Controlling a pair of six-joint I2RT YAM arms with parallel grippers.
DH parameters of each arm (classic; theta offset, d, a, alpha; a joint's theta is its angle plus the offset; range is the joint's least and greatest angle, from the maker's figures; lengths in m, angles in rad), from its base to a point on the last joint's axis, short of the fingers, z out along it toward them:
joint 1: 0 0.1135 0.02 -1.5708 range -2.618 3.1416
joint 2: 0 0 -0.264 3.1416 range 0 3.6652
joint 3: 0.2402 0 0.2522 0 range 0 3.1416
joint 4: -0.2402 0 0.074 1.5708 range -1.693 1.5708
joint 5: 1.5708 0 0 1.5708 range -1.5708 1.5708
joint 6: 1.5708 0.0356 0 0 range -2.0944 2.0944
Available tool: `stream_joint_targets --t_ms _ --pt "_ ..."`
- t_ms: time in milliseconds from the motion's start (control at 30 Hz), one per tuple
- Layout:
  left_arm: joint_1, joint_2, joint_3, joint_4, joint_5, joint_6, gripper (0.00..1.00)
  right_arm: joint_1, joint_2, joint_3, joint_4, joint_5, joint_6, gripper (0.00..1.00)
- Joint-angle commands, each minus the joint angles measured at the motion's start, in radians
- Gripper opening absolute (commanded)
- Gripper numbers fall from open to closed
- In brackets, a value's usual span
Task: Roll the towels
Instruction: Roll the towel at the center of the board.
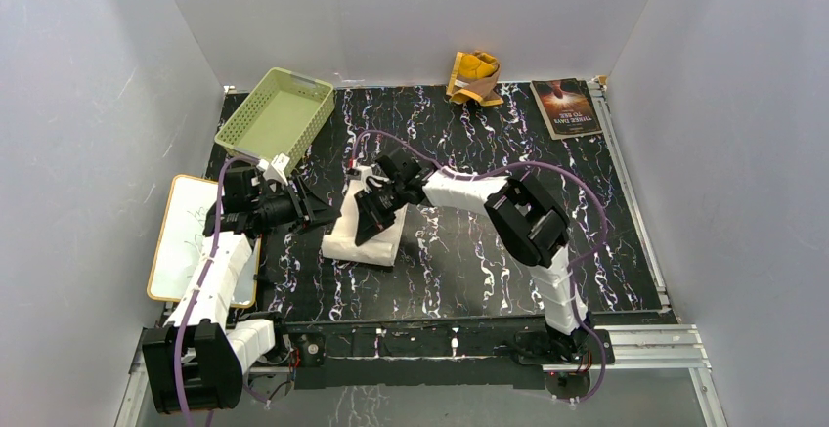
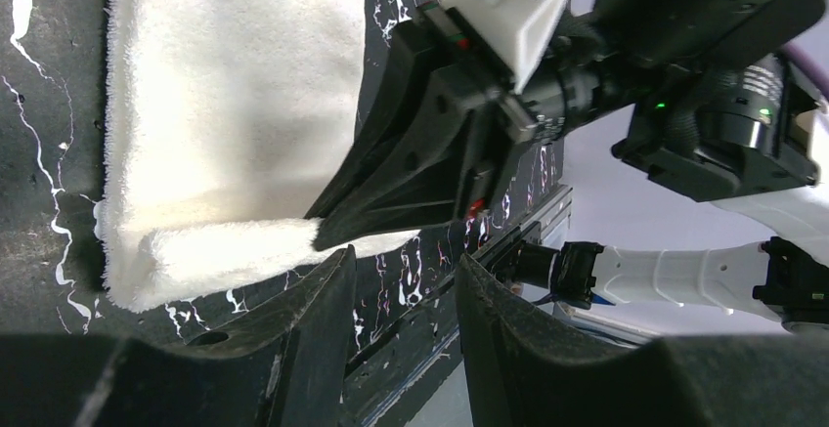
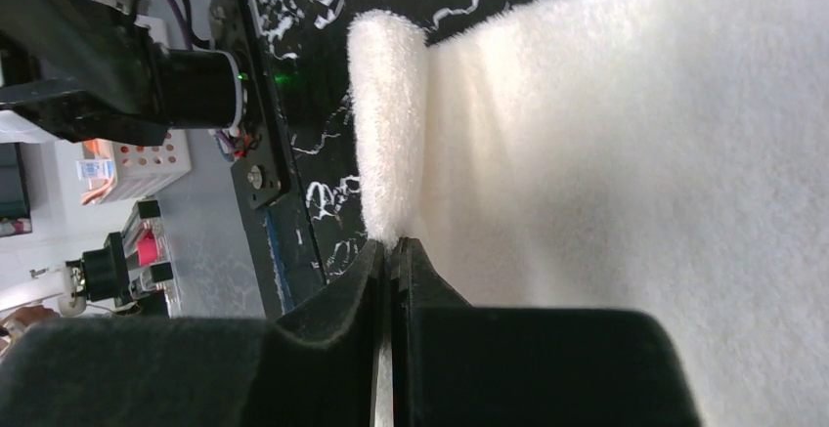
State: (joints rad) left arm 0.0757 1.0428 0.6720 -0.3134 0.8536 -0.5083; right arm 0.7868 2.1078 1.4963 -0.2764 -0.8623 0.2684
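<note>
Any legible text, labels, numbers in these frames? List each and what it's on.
Dark-covered book, far right of the table: pale title lines, upside down in the top view, too small to read.
White wood-framed board, left of the table: green scribbles, no legible words.
Nothing else shows readable text.

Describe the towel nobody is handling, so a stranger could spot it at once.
Go to the far edge of the black marbled table. Just left of the dark-covered book lies a crumpled towel. It is mustard-yellow with a tan side, unlike the cream towel mid-table.
</note>
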Motion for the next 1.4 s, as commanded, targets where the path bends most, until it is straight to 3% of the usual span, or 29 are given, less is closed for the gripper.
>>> stream_joint_targets --t_ms 0,200,400,567,867,1100,1367 --pt "0.003 -0.003 -0.020 -0.004 0.035 -0.048 0.40 0.002 0.032 -0.007 0.057 0.002 0.005 0.00" --pt "0.003 0.010 -0.052 0.022 0.035 -0.059 0.38 0.002 0.086 0.013 0.062 0.004 -0.001 0.00" --pt "-0.002 0.025 -0.105 0.080 0.036 -0.098 0.24 -0.001 0.132 0.021 0.075 0.019 -0.012 0.00" --pt "-0.048 0.066 -0.141 0.178 0.023 -0.152 0.20 0.000 0.187 0.027 0.072 0.046 -0.025 0.00" --pt "-0.140 0.171 -0.187 0.279 -0.107 -0.228 0.00 0.000 0.220 -0.003 0.081 0.059 -0.037 0.00" --pt "-0.140 0.147 -0.281 0.313 -0.284 -0.276 0.00 -0.008 0.211 -0.025 0.091 0.054 -0.038 0.00" --pt "-0.140 0.277 -0.289 0.412 -0.363 -0.253 0.00 -0.009 0.196 -0.039 0.076 0.057 -0.058 0.00"
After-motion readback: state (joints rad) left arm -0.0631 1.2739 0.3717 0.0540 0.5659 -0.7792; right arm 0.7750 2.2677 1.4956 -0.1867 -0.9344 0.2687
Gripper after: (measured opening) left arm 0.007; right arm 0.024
